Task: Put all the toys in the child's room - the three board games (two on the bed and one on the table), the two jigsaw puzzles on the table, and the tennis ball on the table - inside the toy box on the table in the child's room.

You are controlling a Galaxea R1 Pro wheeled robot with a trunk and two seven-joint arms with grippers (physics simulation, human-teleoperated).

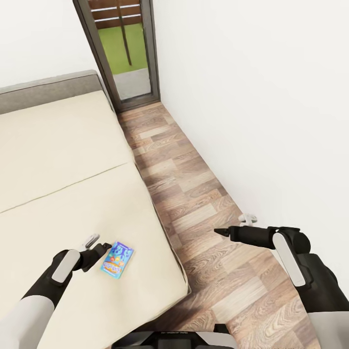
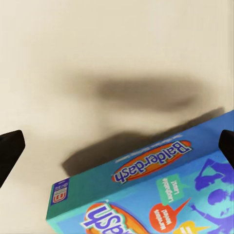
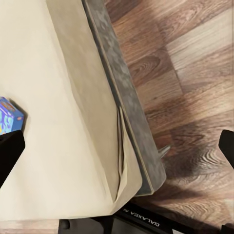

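**A:** What stays hidden or cut off?

**B:** The board game (image 1: 117, 260) is cropped in both wrist views. The left wrist view cuts its blue cover (image 2: 161, 190) off at the frame edge, though "Balderdash" reads clearly on its side. The right wrist view catches only one blue corner (image 3: 9, 117). The fingers are mostly out of frame too: each wrist view shows just dark tips at the two sides.

**A:** Where does the box lie relative to the fingers?

**B:** On the bed (image 1: 63, 194), flat on the cream mattress, just ahead of the left gripper (image 1: 99, 245). In the head view the dark fingertip reaches the box's near edge; whether it touches cannot be told. The left wrist view puts the box between and beyond the two tips, lying in its own shadow.

**A:** And the fingers' state?

**B:** The left ones are spread wide, clasping nothing (the tips sit at opposite edges of the wrist picture). The right gripper (image 1: 222, 232) is likewise spread in its wrist view, with nothing between the tips; the head view shows it side-on, so the gap is hard to judge there.

**A:** What does one view give that another lacks?

**B:** The head view alone shows the glass door (image 1: 123, 53) and white wall (image 1: 252, 97). The right wrist view shows the bed's grey frame and mattress corner over the wooden floor (image 3: 190, 73), well apart from the box.
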